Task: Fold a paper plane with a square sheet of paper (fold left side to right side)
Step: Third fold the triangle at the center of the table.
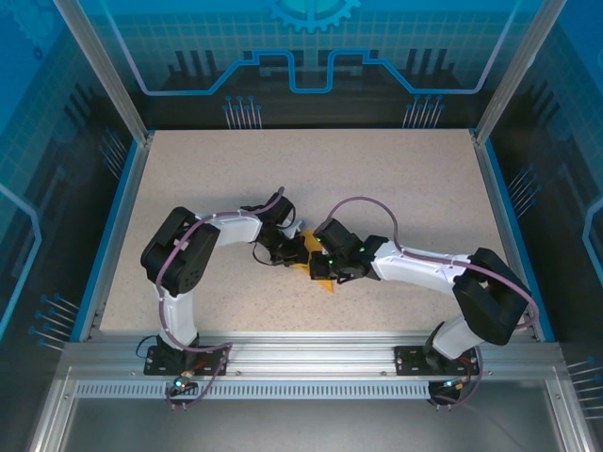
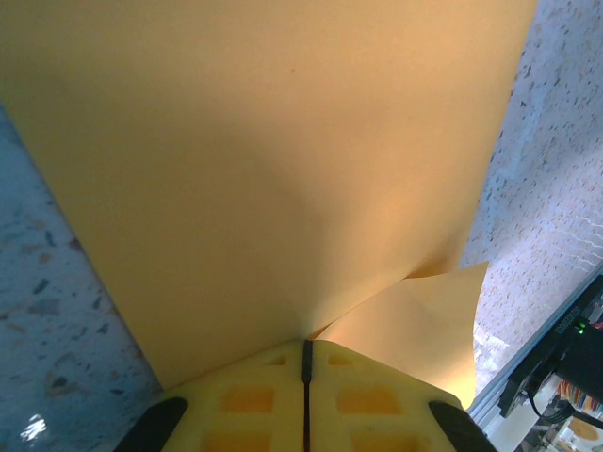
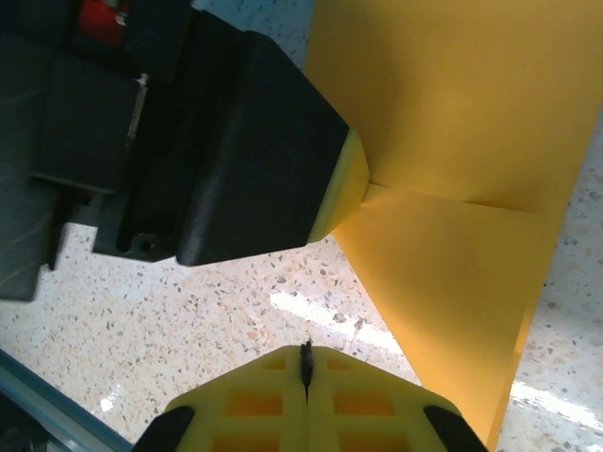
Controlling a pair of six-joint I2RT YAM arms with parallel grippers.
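Observation:
The square sheet of paper (image 2: 264, 160) is bright orange and partly folded. A creased flap (image 3: 452, 282) of it hangs toward the table. My left gripper (image 2: 306, 344) is shut on the sheet's edge, and the paper rises out of its yellow fingertips. In the right wrist view, the left gripper's black and yellow finger (image 3: 264, 160) pinches the sheet at the crease. My right gripper (image 3: 304, 350) is shut with nothing in it, just left of the flap and above the bare table. From above, both grippers meet at the table's middle, the left (image 1: 298, 254) and the right (image 1: 318, 271), over the paper (image 1: 326, 283).
The speckled beige table (image 1: 396, 188) stretches wide behind and to both sides of the arms. A blue rim (image 1: 118, 235) and metal posts (image 1: 104, 71) enclose it. An aluminium rail (image 1: 311, 353) with the arm bases runs along the near edge.

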